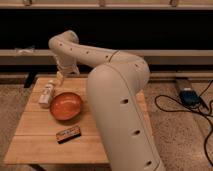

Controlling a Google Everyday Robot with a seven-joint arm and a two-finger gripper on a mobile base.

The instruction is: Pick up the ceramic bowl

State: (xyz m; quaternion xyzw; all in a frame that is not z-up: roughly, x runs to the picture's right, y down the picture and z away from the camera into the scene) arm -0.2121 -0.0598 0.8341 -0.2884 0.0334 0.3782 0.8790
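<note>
Cannot tell whether the jaws are spread or pressed together. Gripper (pixel 61 75) pointing down over the tabletop (pixel 35 145), beyond the ceramic bowl (pixel 66 106) and a little to its left, apart from it and not touching its rim. Ceramic bowl sitting upright on the wood, wide and shallow, glossy orange-brown, hollow open to view.

Just left of the bowl, close against its rim, a white bottle (pixel 46 95) lying on its side. On the near side of the bowl, apart from it, a dark flat packet (pixel 68 133) with a pale label, lying askew.

Above the gripper, the white arm (pixel 120 100) rising beyond the bowl, bending over to the right, then widening into a thick segment just right of the bowl and hiding that side of the tabletop.

Well to the right of the bowl, down on the speckled floor, a blue box (pixel 189 96) with a black cable (pixel 206 142) trailing nearby. Far beyond the bowl, a pale rail (pixel 165 55) across a dark wall.
</note>
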